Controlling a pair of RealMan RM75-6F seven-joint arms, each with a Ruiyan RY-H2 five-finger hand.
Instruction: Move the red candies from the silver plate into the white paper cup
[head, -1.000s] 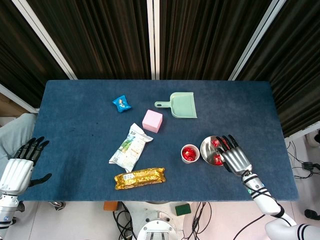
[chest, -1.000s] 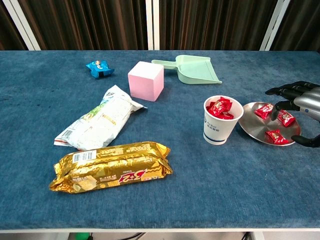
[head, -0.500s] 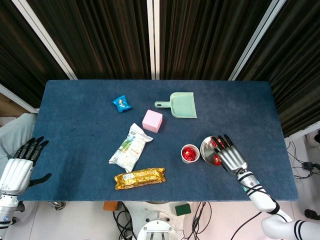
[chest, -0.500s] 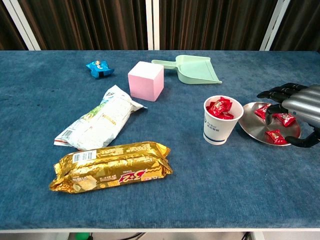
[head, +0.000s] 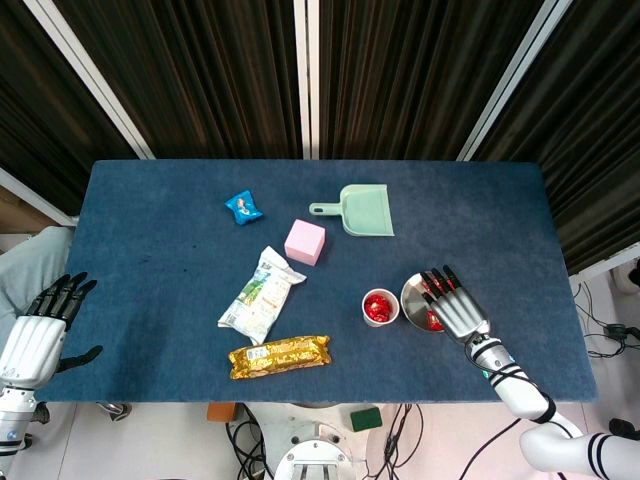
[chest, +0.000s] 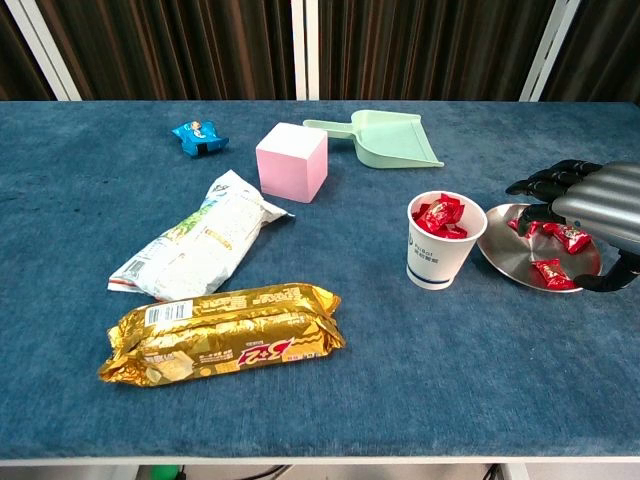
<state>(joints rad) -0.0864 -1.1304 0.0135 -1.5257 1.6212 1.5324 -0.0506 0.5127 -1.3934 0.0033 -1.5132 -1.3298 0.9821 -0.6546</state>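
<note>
Two hands belong to this robot, and only one is busy. At 8 o'clock, off the edge of the blue table (head: 150, 200), the left hand (head: 40, 335) hangs with its fingers spread and nothing in it — it looks parked out of the way.

Next come things the job does not need: a small blue snack packet (chest: 198, 136) at 11 o'clock, a white and green bag (chest: 198, 240) near the middle, and a long gold packet (chest: 222, 333) at 7 o'clock. Each has writing on it, but it is too small to read. A pink cube (chest: 292, 160) and a green dustpan (chest: 385, 136) sit toward 12 o'clock.

At 4 o'clock stands the white paper cup (chest: 444, 250), right beside the silver plate (chest: 500, 255) — close, so each trip is short. It has a small blue mark I cannot read. Some red candies (chest: 440, 216) are already in it.

More red candies wait on the plate. The right hand (chest: 590, 196) is down among them with its fingers spread, holding nothing. I think it is getting ready to pick one up. How many candies hide under it, I cannot tell.
</note>
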